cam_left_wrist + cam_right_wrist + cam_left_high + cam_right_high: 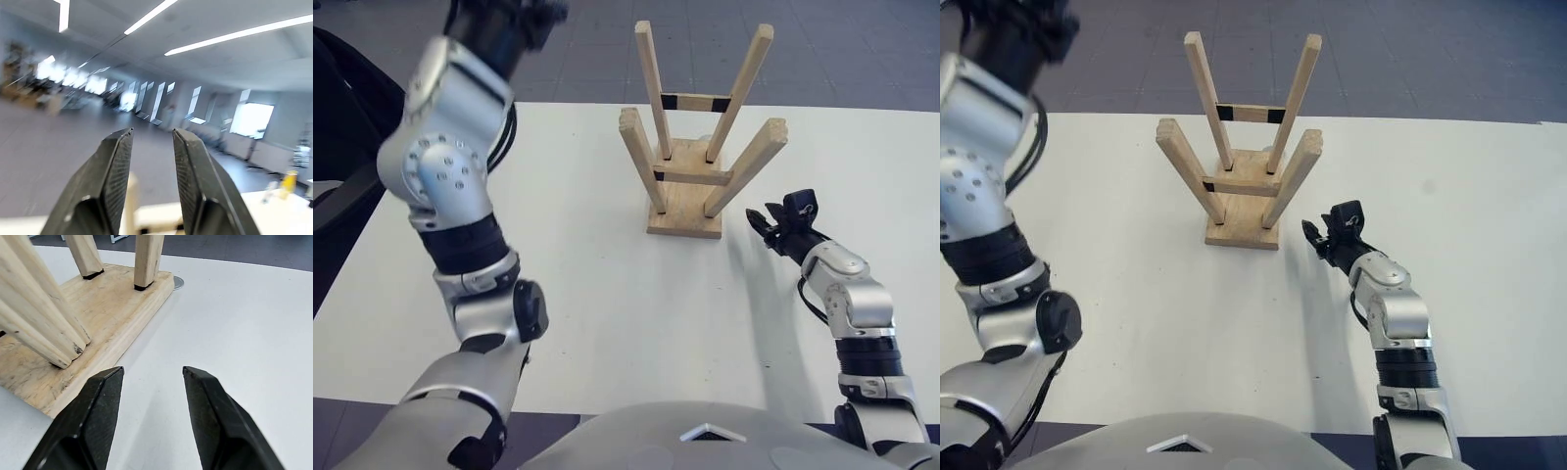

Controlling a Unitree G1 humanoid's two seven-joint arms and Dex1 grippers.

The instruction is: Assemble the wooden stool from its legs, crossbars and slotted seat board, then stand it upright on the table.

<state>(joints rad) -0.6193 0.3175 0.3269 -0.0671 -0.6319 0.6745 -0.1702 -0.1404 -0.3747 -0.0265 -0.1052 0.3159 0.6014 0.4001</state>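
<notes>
- The pale, unvarnished wooden stool [690, 162] is pictured upside down on the white table [578, 294]. Its flat rectangular seat board [685, 213] lies on the surface, and its four splayed square-cut legs [747, 171] point upward, tied together by two short crossbars [697, 102].
- The right gripper [152, 369] is held low over the table, its two black fingers spread moderately wide with nothing between them. The seat board's edge lies just ahead of the jaws and off to one side, close but untouched.
- The left gripper [152, 131] is raised high, well apart from the stool. Its jaws are parted by a narrow gap and hold nothing, with open room beyond them.
- Assembly is judged complete, with only the turn onto the legs left to be done.
- The stool is expected to handle as one stiff, fairly light piece, and the bare wood should give the finger pads good friction.
- A hold is best taken on the leg nearest the right jaws, low down by the seat board, where leverage on the slot is least.
- The joints should be treated as loose (whether they are glued cannot be told), so a pull along a leg could draw it out.
</notes>
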